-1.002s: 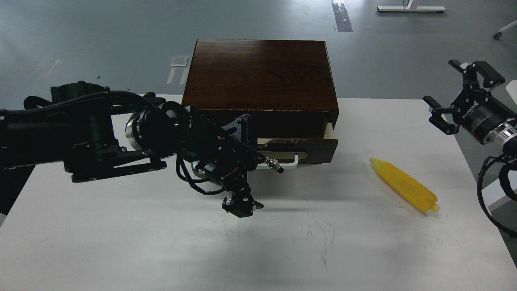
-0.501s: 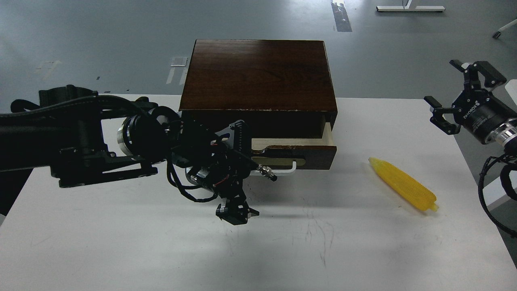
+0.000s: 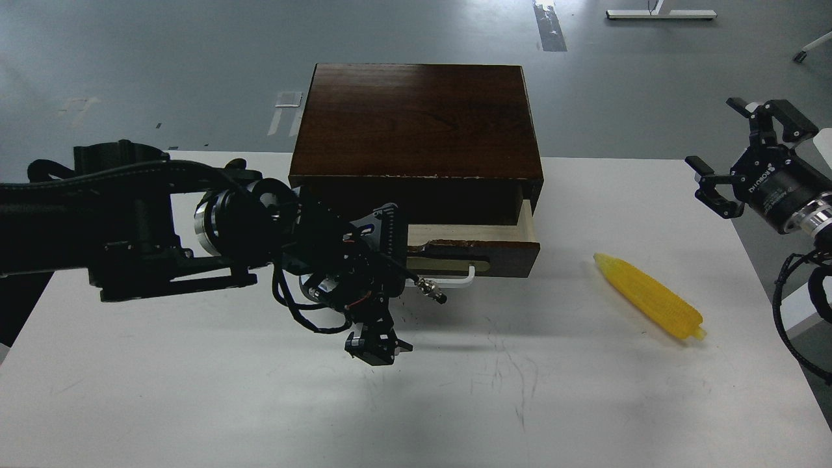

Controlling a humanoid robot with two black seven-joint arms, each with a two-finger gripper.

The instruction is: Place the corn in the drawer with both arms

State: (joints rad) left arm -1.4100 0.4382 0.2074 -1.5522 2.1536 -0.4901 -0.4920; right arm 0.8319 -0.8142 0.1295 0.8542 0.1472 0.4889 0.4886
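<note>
Corn (image 3: 650, 297), a bright yellow plastic cob with bumpy kernel rows, lies on the white table (image 3: 195, 390) at the right, pointed end toward the cabinet, well apart from both grippers. Left of it, the left gripper (image 3: 377, 346) hangs low over the table in front of the drawer, its dark fingers too small to tell whether they are apart or together. Behind it the wide dark brown wooden drawer (image 3: 481, 250) stands partly pulled out, showing a strip of pale interior and a white bar handle (image 3: 455, 278). It belongs to a dark brown wooden cabinet (image 3: 416, 117). Far right, the black right gripper (image 3: 747, 146) hovers with fingers spread apart, holding nothing
</note>
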